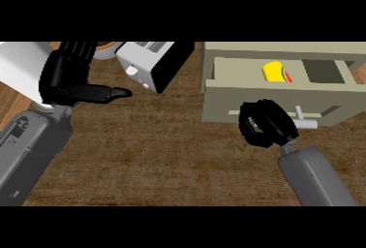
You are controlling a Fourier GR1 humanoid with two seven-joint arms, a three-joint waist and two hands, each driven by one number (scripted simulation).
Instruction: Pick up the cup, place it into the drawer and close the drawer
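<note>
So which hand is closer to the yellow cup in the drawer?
The right hand. It sits at the drawer front, just below the yellow cup. The left hand is far across the counter, beside the toaster.

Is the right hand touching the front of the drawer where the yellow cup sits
Touching. In the head view the right hand overlaps the drawer front beside its white handle, no gap showing. The yellow cup lies inside the open drawer.

Single head view, steeply down, counter [164,160] close
</note>
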